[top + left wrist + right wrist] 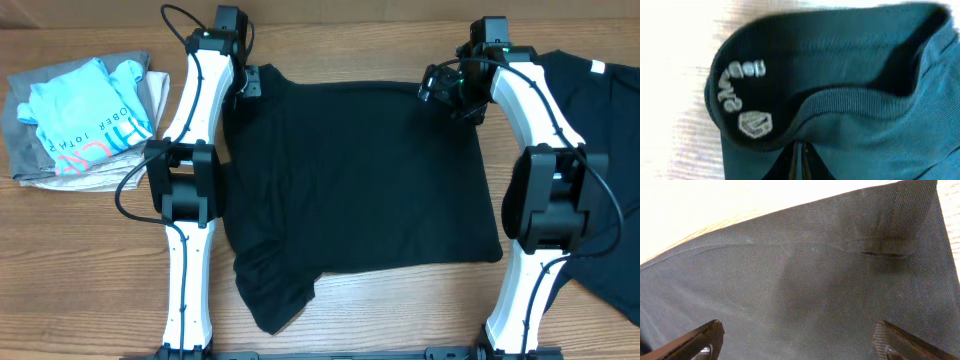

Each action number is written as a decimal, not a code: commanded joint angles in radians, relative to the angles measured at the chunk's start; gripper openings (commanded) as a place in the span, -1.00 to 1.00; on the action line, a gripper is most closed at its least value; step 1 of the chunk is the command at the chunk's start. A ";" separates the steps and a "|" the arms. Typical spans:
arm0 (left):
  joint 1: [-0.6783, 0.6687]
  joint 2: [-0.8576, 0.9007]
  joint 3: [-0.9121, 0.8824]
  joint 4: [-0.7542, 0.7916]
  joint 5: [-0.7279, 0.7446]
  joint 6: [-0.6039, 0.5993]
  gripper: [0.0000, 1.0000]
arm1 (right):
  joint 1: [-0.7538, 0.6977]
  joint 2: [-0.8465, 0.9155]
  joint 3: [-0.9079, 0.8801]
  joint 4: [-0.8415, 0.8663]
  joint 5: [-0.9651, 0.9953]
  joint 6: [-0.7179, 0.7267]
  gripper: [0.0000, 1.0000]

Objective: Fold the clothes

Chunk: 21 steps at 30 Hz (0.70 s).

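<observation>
Overhead view first: the black T-shirt (pixel 360 170) lies spread out in the middle of the table (pixel 400 310), right between my two arms. One sleeve is bunched and sticks out at the shirt's 7 o'clock. My left pincer (pixel 247 85) sits at the shirt's 10 o'clock corner and my right pincer (pixel 445 88) at its 1 o'clock corner, both on the far edge of the fabric.

Left wrist cam is basically all shirt. The ribbed collar (pixel 840 95) curls across the frame with a white printed logo (pixel 756 124) on its inside at about 8 o'clock, plus some white lettering just above that. My left pincer (pixel 798 157) shows at 6 o'clock as a thin dark sliver, the jaws squeezed together with the fabric bunched up around them, so it looks pinched onto the shirt just below the collar.

Right wrist cam: my right pincer (pixel 800 345) is spread wide, one fingertip (pixel 700 342) at 8 o'clock and the other at 4 o'clock, with nothing between them but flat black cloth underneath. The stitched hem corner of the shirt is up at 1 o'clock, with bare wood beyond it.

Other stuff on the table: a second black T-shirt (pixel 590 140) lies at 3 o'clock, partly under my right arm, with a small white tag (pixel 598 67) near its far edge. A folded pile (pixel 80 125), light blue on top of grey, sits at 10 o'clock, well apart from the shirt I'm on.
</observation>
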 commanded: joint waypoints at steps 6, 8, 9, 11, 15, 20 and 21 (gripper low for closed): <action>0.000 0.041 -0.003 0.069 0.011 -0.025 -0.80 | 0.007 0.002 -0.006 0.005 -0.008 0.000 1.00; 0.000 0.054 -0.003 0.084 0.011 -0.025 -0.79 | 0.007 0.002 -0.006 0.005 -0.008 0.000 1.00; 0.000 0.060 -0.003 0.091 0.011 -0.025 -0.79 | 0.007 0.002 -0.006 0.005 -0.008 0.000 1.00; 0.000 0.070 -0.003 0.109 0.010 -0.025 -0.79 | 0.007 0.002 -0.006 0.005 -0.008 0.000 1.00; 0.002 0.071 -0.003 0.175 0.005 -0.028 -0.78 | 0.007 0.002 -0.006 0.005 -0.008 0.000 1.00; 0.007 0.071 -0.002 0.211 0.004 -0.074 -0.80 | 0.007 0.002 -0.006 0.005 -0.008 0.000 1.00; 0.009 0.071 -0.002 0.215 0.004 -0.074 -0.79 | 0.007 0.002 -0.006 0.005 -0.008 0.000 1.00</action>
